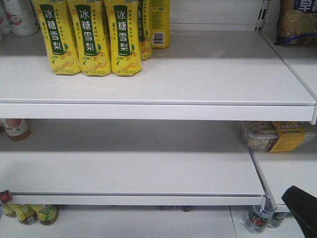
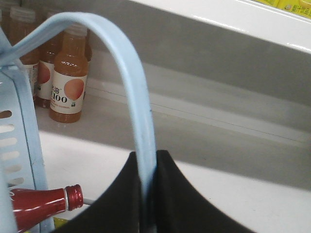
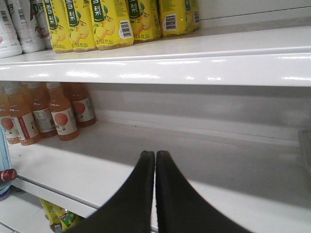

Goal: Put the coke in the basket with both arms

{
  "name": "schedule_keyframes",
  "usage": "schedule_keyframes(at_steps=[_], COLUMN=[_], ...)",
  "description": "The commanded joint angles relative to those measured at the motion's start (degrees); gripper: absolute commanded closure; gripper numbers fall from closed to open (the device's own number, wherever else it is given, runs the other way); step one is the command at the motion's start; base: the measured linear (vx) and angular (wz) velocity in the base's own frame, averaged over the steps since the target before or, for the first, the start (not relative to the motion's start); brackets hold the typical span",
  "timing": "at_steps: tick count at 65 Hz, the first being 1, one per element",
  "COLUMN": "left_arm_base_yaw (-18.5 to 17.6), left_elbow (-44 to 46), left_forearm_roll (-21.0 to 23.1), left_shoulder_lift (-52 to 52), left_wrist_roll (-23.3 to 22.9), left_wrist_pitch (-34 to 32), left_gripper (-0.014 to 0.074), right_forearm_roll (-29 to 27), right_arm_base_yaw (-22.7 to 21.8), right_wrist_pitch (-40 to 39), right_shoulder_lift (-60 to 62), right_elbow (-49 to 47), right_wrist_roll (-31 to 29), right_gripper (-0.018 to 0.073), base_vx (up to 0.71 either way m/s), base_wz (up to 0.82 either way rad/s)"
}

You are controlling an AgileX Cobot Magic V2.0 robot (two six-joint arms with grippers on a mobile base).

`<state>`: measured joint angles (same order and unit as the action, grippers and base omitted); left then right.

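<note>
In the left wrist view my left gripper (image 2: 148,158) is shut on the light blue loop handle (image 2: 131,73) of the basket (image 2: 22,126), whose slotted wall shows at the left edge. A coke bottle (image 2: 36,208) with a red label and red cap lies on its side low beside that wall; I cannot tell whether it is inside. My right gripper (image 3: 155,154) is shut with nothing between its fingers, out in front of the middle shelf. Its view catches the coke's red cap (image 3: 6,174) and a sliver of the basket (image 3: 2,150) at the far left.
White shelves (image 1: 158,106) fill the front. Yellow pear-drink cartons (image 1: 91,37) stand on the upper shelf, orange juice bottles (image 3: 60,119) at the middle shelf's left, a packaged box (image 1: 277,135) at its right. A black arm part (image 1: 303,208) shows bottom right.
</note>
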<state>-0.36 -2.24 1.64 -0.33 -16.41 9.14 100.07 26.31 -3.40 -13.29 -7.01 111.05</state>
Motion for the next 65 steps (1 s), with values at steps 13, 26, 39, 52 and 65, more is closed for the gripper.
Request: schedule_keyframes(at_steps=[13,26,39,52,65], left_arm_base_yaw=[0.03,0.03,0.03,0.03,0.03], left_elbow=[-0.08,-0.14,-0.14,-0.14,-0.14], left_forearm_roll=[-2.44,-2.44,-3.98,-3.92,-3.17], left_shoulder_lift=[-1.3,-1.3,-1.3,-1.3,-1.3], left_wrist_roll=[3.04,3.04,3.2,3.25,5.1], left_wrist_pitch=[-9.67,-9.67,-9.79,-9.68,-9.83], left_gripper=[0.0603,0.0603,0.0603,0.0603,0.0603], right_forearm_roll=[1.73,1.73,1.73,1.73,1.73], right_arm_base_yaw=[0.09,0.09,0.09,0.09,0.09], right_wrist_pitch=[1.26,1.26,1.31,1.31,1.31], right_shoulder_lift=[-0.49,-0.49,-0.49,-0.49,-0.49], right_elbow=[-1.56,-1.56,-1.56,-1.56,-1.56], right_wrist_roll=[-0.27,-0.27,-0.27,-0.27,-0.27], right_gripper=[0.0564,0.0564,0.0564,0.0564,0.0564], base_vx=[0.0,0.0,0.0,0.0,0.0], base_wz=[0.0,0.0,0.0,0.0,0.0])
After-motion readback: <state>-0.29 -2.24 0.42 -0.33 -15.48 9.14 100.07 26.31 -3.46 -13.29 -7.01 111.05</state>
